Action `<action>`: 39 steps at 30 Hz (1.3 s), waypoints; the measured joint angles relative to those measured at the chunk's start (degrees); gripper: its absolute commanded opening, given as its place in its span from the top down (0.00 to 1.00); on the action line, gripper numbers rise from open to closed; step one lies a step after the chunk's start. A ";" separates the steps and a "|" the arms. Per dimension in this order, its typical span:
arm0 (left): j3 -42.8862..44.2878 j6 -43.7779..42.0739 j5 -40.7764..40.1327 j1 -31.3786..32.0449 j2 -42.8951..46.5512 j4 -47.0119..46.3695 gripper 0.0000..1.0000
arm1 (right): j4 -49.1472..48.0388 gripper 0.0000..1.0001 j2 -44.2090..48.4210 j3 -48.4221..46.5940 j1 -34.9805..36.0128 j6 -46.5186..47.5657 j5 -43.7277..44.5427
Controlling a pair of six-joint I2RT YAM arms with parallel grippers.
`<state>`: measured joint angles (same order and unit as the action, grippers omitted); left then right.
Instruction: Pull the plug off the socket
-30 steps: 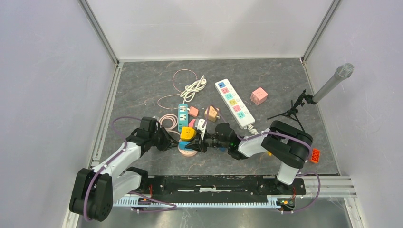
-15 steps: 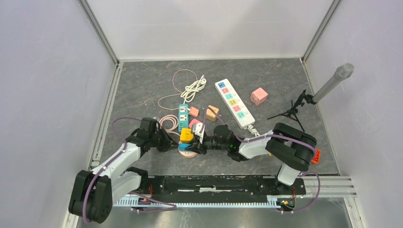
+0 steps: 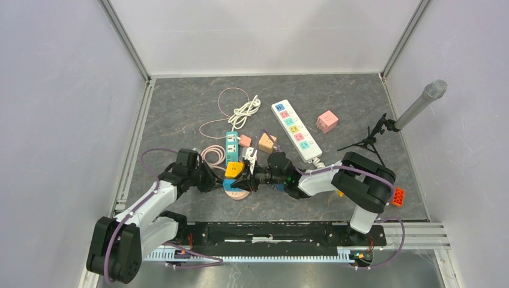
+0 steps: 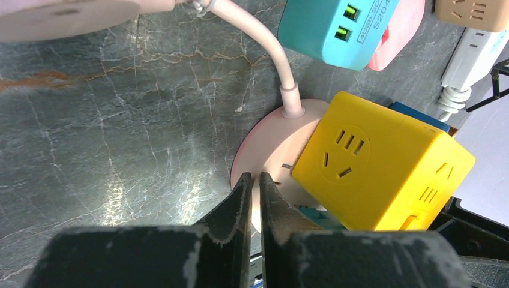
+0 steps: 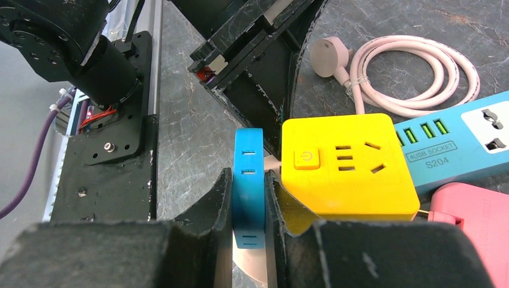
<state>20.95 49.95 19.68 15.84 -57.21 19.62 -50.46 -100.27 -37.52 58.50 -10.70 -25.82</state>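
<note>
The left gripper point(image 4: 252, 180), clenched with nothing between its jaws, has its tips at the rim of the round pink socket point(image 4: 259, 150). Facing it, the right gripper point(image 5: 247, 180) clamps the blue plug point(image 5: 248, 147), which sits just beside a yellow cube adapter point(image 5: 342, 162) over that socket. Beyond lie a teal power strip point(image 5: 456, 138) and, farther back, a white power strip point(image 3: 294, 129).

Flat plug over round socket point(image 4: 264, 150); cube adapter beside it.
</note>
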 measured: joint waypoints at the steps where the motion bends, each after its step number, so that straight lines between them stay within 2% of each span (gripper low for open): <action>1: 0.00 0.00 0.00 0.00 0.00 0.00 0.88 | -0.02 1.00 0.00 0.00 -0.02 -0.04 -0.07; 12: 0.00 0.02 0.17 0.02 0.00 0.20 0.87 | -2.23 0.98 0.46 1.79 0.22 1.62 0.55; 15: 0.02 0.02 0.42 0.02 0.00 0.31 0.73 | -0.26 0.79 1.31 1.75 1.18 3.89 2.05; 17: 0.02 0.04 0.42 0.11 -0.02 0.66 0.65 | 1.31 0.71 1.68 1.49 1.66 5.14 2.62; 19: 0.04 0.09 0.42 0.13 -0.02 1.44 0.59 | 2.10 0.66 1.86 1.29 1.88 5.95 2.99; 24: 0.09 0.11 1.55 0.42 0.04 2.64 0.56 | 3.69 0.59 1.86 1.27 2.19 7.21 3.87; 28: 0.09 0.11 3.30 0.44 0.07 2.58 0.57 | 4.50 0.61 1.86 1.27 2.27 7.76 4.13; 31: 0.09 0.11 4.11 0.42 -0.33 2.47 0.60 | 5.07 0.68 1.84 1.22 2.34 8.26 4.44; 33: 0.09 0.11 4.70 0.42 -1.01 2.32 0.61 | 5.64 0.80 1.73 0.87 2.45 8.74 4.61; 35: 0.09 0.11 4.72 0.42 -1.81 2.34 0.63 | 6.23 0.99 1.33 0.04 2.60 9.09 4.70; 39: 0.02 0.13 5.05 0.37 -2.75 1.31 0.66 | 7.13 1.00 1.09 -0.70 2.64 9.38 4.61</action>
<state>20.97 50.09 24.73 16.21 -59.96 20.93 -43.33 -99.18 -38.22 61.14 -1.32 -21.21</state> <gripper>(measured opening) 0.361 0.228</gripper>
